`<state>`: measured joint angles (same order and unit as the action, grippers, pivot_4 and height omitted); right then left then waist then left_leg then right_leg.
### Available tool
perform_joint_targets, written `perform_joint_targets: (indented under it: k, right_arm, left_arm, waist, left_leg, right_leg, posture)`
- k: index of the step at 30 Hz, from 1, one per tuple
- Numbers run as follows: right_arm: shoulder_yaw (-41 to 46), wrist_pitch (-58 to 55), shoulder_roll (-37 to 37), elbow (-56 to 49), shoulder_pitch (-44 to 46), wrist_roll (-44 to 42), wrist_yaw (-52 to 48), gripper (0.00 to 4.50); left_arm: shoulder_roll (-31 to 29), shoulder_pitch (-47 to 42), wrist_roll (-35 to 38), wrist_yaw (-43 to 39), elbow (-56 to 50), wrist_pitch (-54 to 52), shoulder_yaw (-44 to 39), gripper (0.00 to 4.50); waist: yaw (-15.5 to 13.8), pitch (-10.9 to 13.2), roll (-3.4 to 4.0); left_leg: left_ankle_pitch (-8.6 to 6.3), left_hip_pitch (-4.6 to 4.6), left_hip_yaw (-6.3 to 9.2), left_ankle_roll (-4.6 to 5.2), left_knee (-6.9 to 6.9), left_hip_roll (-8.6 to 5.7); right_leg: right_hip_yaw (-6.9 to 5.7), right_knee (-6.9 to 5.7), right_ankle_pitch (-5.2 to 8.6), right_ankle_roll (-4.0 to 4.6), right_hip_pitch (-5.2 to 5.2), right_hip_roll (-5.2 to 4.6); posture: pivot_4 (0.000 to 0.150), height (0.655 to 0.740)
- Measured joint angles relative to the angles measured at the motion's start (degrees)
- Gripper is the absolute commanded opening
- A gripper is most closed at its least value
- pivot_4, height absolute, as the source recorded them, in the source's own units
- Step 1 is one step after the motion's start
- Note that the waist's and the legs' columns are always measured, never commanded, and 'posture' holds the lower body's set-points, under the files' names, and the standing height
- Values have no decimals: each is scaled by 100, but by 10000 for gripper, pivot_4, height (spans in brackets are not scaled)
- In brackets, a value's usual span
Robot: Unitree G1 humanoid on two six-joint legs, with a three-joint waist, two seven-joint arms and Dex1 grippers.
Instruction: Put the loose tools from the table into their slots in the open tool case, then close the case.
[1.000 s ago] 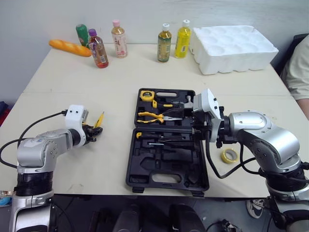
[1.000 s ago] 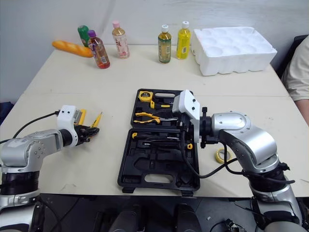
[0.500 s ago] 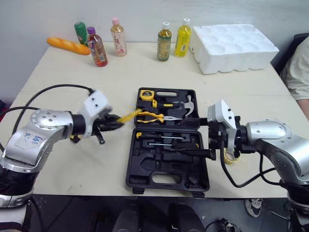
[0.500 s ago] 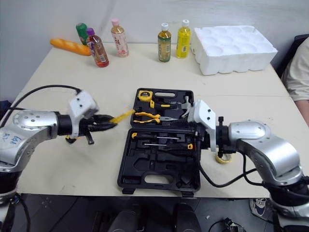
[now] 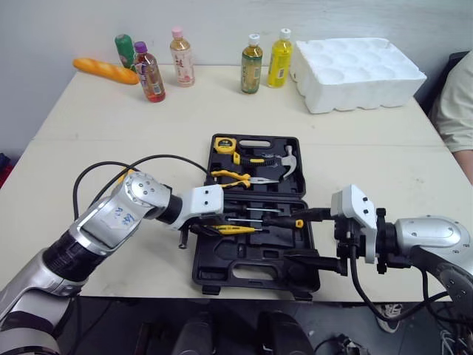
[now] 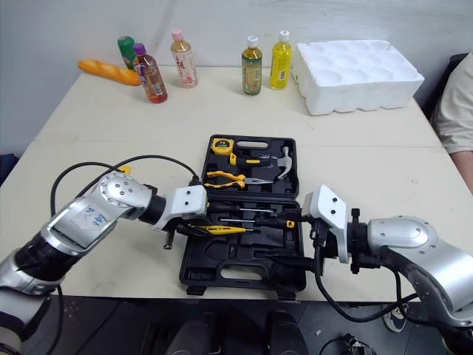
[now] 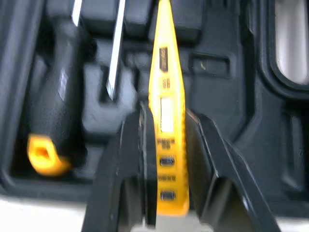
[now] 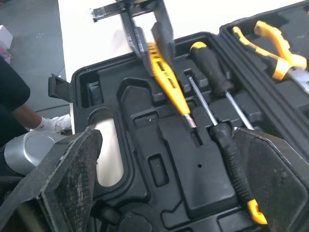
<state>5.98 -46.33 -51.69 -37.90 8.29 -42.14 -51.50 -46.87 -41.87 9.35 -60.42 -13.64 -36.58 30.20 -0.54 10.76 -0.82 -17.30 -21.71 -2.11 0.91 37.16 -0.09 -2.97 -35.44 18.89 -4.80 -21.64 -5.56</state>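
Note:
The black tool case [image 5: 203, 274] lies open in the middle of the table. Its far half holds a tape measure [image 5: 225, 146], yellow pliers [image 5: 236, 177] and a hammer [image 5: 285, 158]. Two black-handled screwdrivers [image 5: 259, 216] lie in the near half. My left gripper [image 5: 205, 228] is shut on a yellow tester pen [image 7: 166, 121], which hangs low over the near half beside the screwdrivers, tip pointing right. My right gripper [image 5: 314, 238] stands open at the case's right edge, its fingers [image 8: 77, 174] spread wide with nothing between them.
Several drink bottles [image 5: 251, 65] and a bread loaf [image 5: 106, 71] stand along the far edge. A white foam tray [image 5: 358, 72] sits at the back right. A person's sleeve [image 5: 458, 103] shows at the right border. A small yellow object [image 5: 123, 174] peeks from behind my left arm.
My left gripper lifted the yellow tester pen from the table left of the case and carried it right, over the case's near half. My right gripper drew back toward the front right.

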Motion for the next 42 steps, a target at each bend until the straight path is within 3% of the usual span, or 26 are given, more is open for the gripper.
perform_joint_targets:
  k: [19,20,22,27,35,36,37,42]
  right_arm:
    - [68,31,1,0,-26,15,248,45000]
    - [67,36,1,0,-26,21,253,45000]
    - [55,58,2,0,-27,40,267,45000]
    - [-73,137,4,3,-28,71,282,45000]
    - [-113,153,29,8,-22,73,294,45000]
    - [-118,153,43,11,-24,76,299,45000]
    - [-129,155,53,12,-19,77,308,45000]
    - [-184,160,78,16,23,159,338,45000]
  left_arm:
    - [441,-43,-532,-434,360,408,-106,4922]
    - [443,-41,-534,-440,359,395,-114,15033]
    - [450,-37,-531,-450,351,329,-190,21189]
    - [523,-19,-64,-830,302,-33,-435,44080]
    - [852,200,667,-1252,587,776,-1340,44080]
    - [920,297,687,-1282,665,1004,-1369,38526]
    - [1040,443,693,-1325,849,1382,-1384,37234]
    - [1300,678,520,-1303,1494,2309,-1381,15455]
  waist:
    - [-78,0,0]
    - [-78,0,0]
    - [-70,0,0]
    - [-71,2,-4]
    - [-74,3,-4]
    - [-69,3,-4]
    - [-69,3,-4]
    - [-76,3,-4]
  left_leg:
    - [6,0,-1,2,10,-1]
    - [6,0,-1,2,10,-1]
    - [6,0,-1,2,10,0]
    - [7,-6,2,1,18,1]
    - [7,-11,4,1,25,0]
    - [7,-12,4,1,26,0]
    - [8,-12,4,0,27,0]
    - [7,-14,4,2,39,0]
  right_leg:
    - [-1,-7,-1,-2,3,2]
    - [-1,-7,-1,-2,3,2]
    - [-1,-7,-1,-2,3,3]
    - [-4,-17,-1,-2,2,6]
    - [-7,-15,-3,-6,2,5]
    - [-7,-16,-3,-6,2,5]
    - [-7,-16,-3,-7,2,6]
    - [-10,-13,-4,-7,1,5]
  posture:
    - [1500,7384]
    - [1500,7384]
    - [1500,7384]
    - [1500,7384]
    - [1500,7384]
    - [1500,7384]
    - [1500,7384]
    - [1500,7384]
